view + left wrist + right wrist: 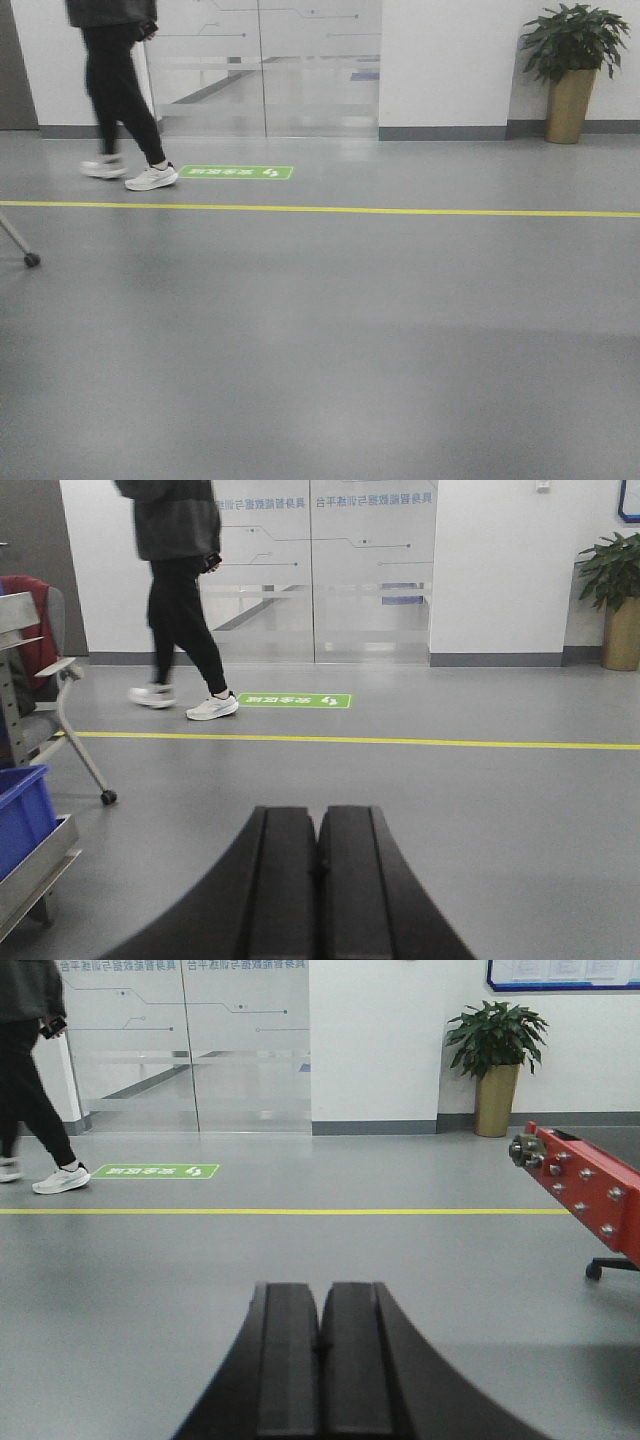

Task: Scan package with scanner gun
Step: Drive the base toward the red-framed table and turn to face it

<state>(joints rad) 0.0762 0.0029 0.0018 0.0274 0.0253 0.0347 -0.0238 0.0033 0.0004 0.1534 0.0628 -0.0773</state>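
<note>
Currently both wrist cameras look out low over the grey floor (320, 350).

Left gripper (318, 880): jaws pressed together, nothing between them.

Right gripper (320, 1360): jaws likewise pressed together, nothing held.

Package and scanner gun: position cannot be told from any view.

Person (118, 80) in dark clothes and white sneakers, mid-stride beside green floor sticker (237, 172), beyond yellow floor line (330, 210).

Potted plant (572, 70) stands against the white wall (440, 60).

Blue bin (20, 820) sits at the left edge of the left wrist view. Red bolted bracket (585, 1195) sits at the right edge of the right wrist view.
</note>
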